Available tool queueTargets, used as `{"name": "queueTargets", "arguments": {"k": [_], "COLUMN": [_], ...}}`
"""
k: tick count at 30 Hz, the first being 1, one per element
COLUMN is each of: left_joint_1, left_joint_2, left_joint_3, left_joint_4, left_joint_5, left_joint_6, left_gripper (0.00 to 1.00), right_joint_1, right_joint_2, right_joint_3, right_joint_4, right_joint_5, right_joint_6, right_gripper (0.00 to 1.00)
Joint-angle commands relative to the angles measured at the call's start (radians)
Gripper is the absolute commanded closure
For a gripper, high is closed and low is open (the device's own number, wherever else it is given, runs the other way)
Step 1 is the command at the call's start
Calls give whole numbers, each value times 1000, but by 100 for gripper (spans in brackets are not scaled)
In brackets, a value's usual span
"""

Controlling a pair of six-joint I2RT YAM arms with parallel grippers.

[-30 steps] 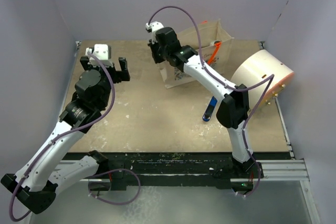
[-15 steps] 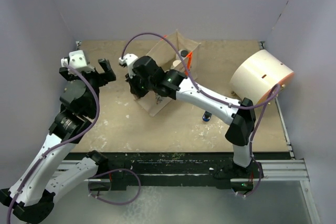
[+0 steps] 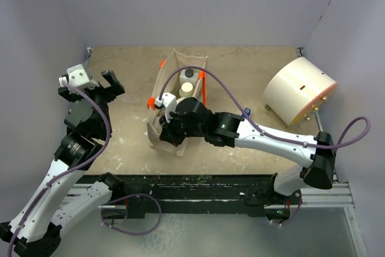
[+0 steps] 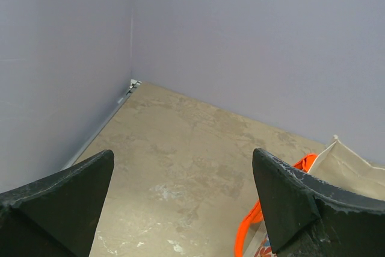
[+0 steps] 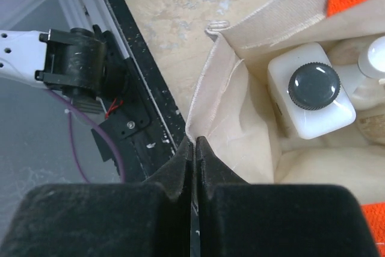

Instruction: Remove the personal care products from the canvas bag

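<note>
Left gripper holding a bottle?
No: the left gripper is open, with only bare table between its fingers and the canvas bag off to one side.

No readable text anywhere, canvas bag (image 5: 234, 124) included.

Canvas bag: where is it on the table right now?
Top view: the canvas bag sits on the table, left of centre, its near rim pinched by the right fingers. The cream cylinder is off to its right.

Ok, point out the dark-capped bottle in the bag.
The white square bottle with the dark ribbed cap; the bottle beside it in the bag is pale-topped.
</note>
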Motion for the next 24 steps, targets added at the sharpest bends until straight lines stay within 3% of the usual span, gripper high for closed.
{"name": "queueTargets", "arguments": {"k": [1,6,10,14,18,24], "left_joint_1": [4,3,3,3,3,3], "left_joint_2": [18,63,127,141,112,96], "left_joint_3": [7,63,138,182,149,52], "left_joint_4": [44,-102,-335,-536,-638,-634], "left_joint_5": [10,203,403,477,607,786], "left_joint_6": [-29,-135,-189,-273,-355,-481], "left_gripper": [1,1,1,1,1,1], "right_joint_1": [42,96,100,100,100,100], "right_joint_2": [-75,-92,-101,-96,-106,-144], "right_joint_3": [-93,-114,-193,-233,-276,-224], "right_joint_4": [138,100,161,283,351,229], "right_joint_5": [-73,6,94,114,205,294], "right_joint_6": [111,115,169,204,231,243], "right_gripper": [100,100,99,84,59,35]}}
